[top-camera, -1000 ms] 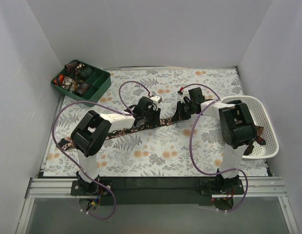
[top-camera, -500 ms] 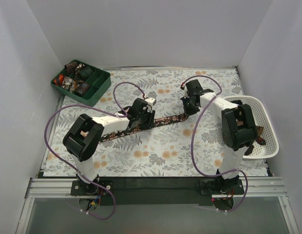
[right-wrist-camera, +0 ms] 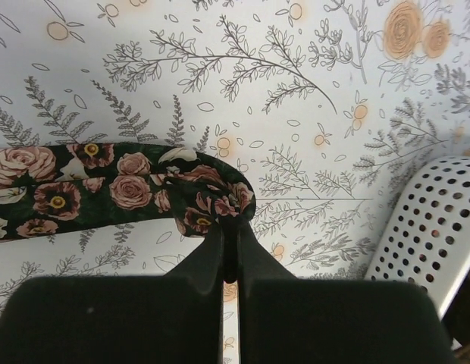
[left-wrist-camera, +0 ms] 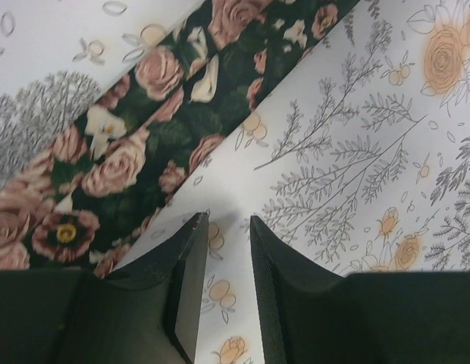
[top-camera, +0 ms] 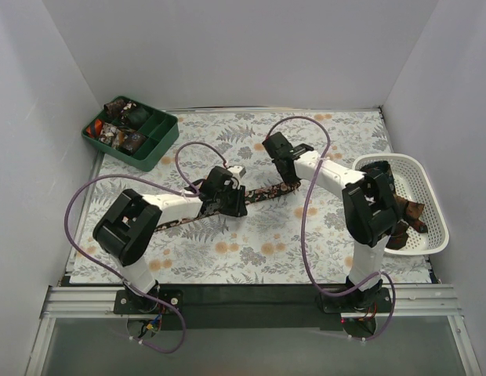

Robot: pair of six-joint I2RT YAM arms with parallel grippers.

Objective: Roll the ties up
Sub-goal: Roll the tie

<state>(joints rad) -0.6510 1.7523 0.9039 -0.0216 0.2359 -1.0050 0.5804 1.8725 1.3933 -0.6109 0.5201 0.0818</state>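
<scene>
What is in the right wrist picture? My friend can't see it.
The black right fingers are shut on the folded-over end of a dark tie with pink roses. The tie stretches left across a flowery tablecloth, and a white basket full of holes peeks in at the right edge.

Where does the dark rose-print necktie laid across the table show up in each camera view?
Top external: the dark rose-print fabric necktie runs diagonally across mid-table.
Left wrist: necktie is a diagonal band, upper left.
Right wrist: necktie at left-centre, end curled by the right pincer.
Shared landmark: white fern-print tablecloth beneath it.
</scene>
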